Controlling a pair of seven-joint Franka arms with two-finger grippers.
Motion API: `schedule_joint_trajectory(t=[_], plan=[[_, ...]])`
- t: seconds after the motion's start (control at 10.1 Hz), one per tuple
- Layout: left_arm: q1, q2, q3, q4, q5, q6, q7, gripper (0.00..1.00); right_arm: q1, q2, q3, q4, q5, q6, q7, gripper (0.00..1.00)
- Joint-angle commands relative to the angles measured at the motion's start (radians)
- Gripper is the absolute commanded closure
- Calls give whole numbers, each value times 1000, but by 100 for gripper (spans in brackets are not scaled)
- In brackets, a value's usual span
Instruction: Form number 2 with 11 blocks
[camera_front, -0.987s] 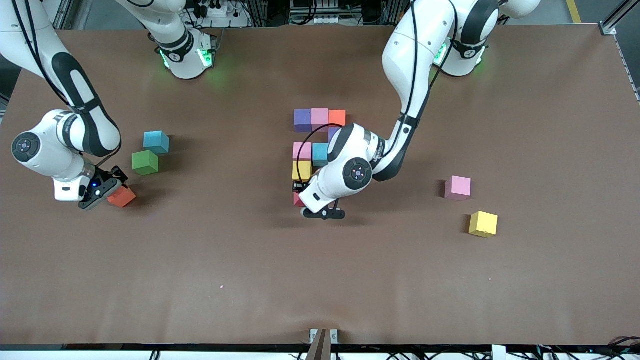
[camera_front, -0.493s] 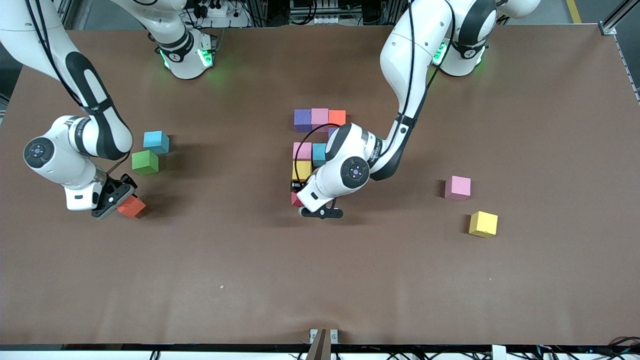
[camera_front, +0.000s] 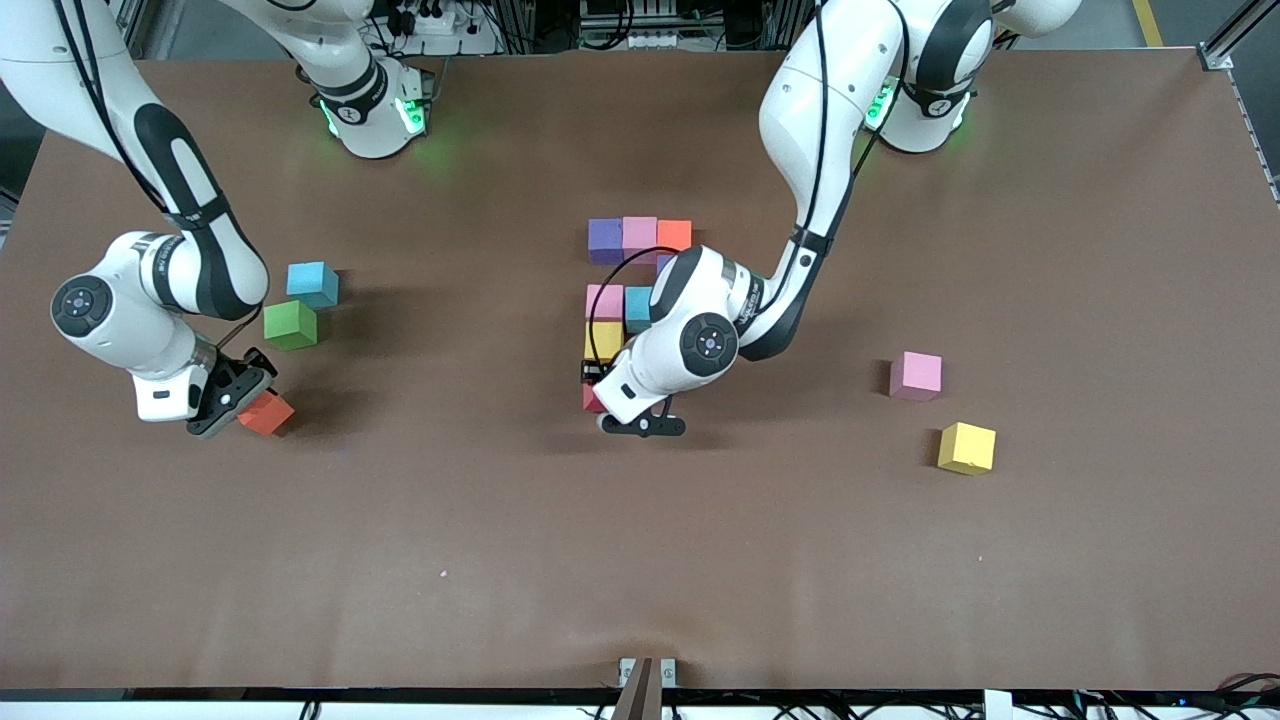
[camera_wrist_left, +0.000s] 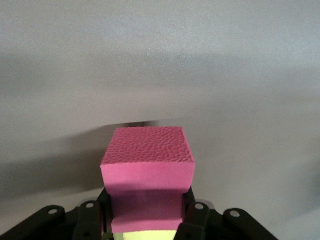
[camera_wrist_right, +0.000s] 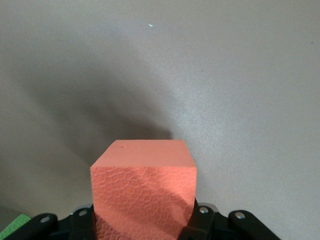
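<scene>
The partly built number 2 (camera_front: 640, 238) lies mid-table: purple, pink and orange cubes in a row, then pink (camera_front: 604, 300), light blue and yellow (camera_front: 603, 340) cubes nearer the camera. My left gripper (camera_front: 603, 396) (camera_wrist_left: 145, 222) is shut on a red block (camera_front: 592, 399) (camera_wrist_left: 147, 162) right beside the yellow cube, low at the table. The arm hides part of the figure. Toward the right arm's end, my right gripper (camera_front: 243, 402) (camera_wrist_right: 142, 222) is shut on an orange-red block (camera_front: 267, 413) (camera_wrist_right: 143, 192) just above the table.
A green cube (camera_front: 290, 324) and a light blue cube (camera_front: 312, 283) sit close to the right gripper. A pink cube (camera_front: 916, 375) and a yellow cube (camera_front: 966, 447) lie loose toward the left arm's end. The table mat (camera_front: 640, 560) is brown.
The right gripper has carried the orange-red block a short way toward the front camera and the table's middle. The left gripper has edged slightly, still holding the red block.
</scene>
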Motion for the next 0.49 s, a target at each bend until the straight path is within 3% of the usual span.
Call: schedule_joint_trajectory(t=[0.0, 0.39], plan=[[-25, 30, 33, 33, -34, -6, -5, 68, 6, -16, 6, -7, 11, -11, -10, 56], [-33, 28, 33, 27, -34, -9, -6, 68, 25, -16, 6, -5, 11, -22, -4, 56]])
